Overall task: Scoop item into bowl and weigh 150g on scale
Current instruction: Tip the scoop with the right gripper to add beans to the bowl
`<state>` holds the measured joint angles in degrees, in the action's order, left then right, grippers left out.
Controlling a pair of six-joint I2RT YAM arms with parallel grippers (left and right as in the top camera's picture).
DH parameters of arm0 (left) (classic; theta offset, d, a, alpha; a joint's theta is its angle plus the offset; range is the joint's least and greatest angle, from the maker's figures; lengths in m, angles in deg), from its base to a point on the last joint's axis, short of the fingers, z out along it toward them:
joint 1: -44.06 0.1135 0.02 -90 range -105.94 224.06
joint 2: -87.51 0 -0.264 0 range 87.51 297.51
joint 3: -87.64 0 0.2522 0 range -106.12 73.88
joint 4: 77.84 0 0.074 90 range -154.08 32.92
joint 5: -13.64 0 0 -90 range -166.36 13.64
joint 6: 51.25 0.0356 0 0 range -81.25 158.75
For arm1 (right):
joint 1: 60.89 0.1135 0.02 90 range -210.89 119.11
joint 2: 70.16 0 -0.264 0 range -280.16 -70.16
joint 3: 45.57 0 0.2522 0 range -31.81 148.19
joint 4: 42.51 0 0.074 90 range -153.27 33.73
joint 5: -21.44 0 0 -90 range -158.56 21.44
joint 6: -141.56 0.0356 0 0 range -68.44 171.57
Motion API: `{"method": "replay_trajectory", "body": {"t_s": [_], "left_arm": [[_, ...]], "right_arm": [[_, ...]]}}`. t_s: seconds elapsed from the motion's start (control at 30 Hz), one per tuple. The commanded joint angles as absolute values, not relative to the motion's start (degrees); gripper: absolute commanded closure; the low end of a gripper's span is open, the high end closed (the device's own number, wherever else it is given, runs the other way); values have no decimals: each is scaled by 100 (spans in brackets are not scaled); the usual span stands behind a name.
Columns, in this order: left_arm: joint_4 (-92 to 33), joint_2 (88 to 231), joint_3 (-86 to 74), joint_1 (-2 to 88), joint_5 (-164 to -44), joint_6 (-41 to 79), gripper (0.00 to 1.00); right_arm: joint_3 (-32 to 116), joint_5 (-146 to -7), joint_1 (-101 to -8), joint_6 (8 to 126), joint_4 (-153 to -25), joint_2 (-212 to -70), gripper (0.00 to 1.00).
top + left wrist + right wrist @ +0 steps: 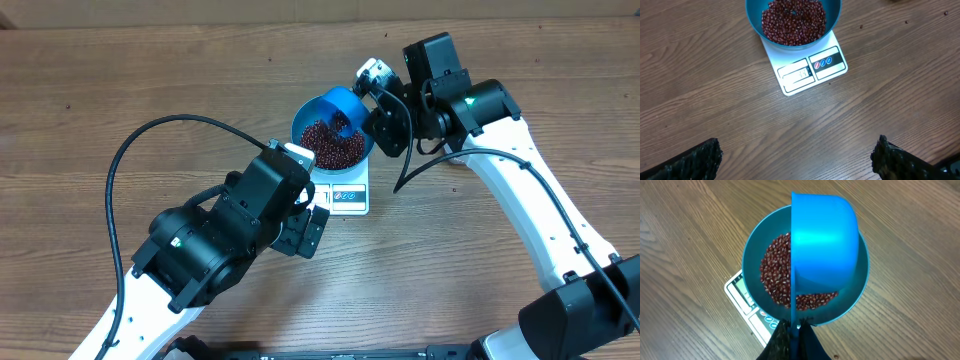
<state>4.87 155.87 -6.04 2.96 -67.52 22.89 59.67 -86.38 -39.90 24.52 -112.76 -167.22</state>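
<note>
Looking loose and prone to roll, the beans (792, 20) heaped in the bowl (300, 125) on the scale (810, 70) seem best moved with the scoop (825, 240), its handle pinched in the closed right gripper (795, 330) above the scale, while the left gripper (797, 160) hangs wide and empty near the scale.

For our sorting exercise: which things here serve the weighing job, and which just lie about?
In use: beans, bowl, scale, scoop, right gripper holding it.
Lying about: stray beans on the table; left gripper, open and empty.
</note>
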Motion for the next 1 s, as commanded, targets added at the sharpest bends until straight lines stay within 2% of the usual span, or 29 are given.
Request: {"method": "replay_trajectory", "body": {"t_s": [0.0,0.07,0.17,0.27,0.97], "left_arm": [[470,15532,-718,318,-6680,2396,0],[470,15532,-718,318,-6680,2396,1],[468,15532,-718,318,-6680,2396,0],[470,15532,-718,318,-6682,2396,0],[470,15532,-718,318,-6682,2396,0]], "right_arm": [[6061,-8680,-3944,2039,-11399,-16606,96],[6061,-8477,-3944,2583,-11165,-16606,96],[6061,-8772,-3917,1958,-11414,-16606,96],[6061,-8603,-3928,2290,-11267,-16606,96],[6061,-8608,-3926,2305,-11276,-16606,96]]}}
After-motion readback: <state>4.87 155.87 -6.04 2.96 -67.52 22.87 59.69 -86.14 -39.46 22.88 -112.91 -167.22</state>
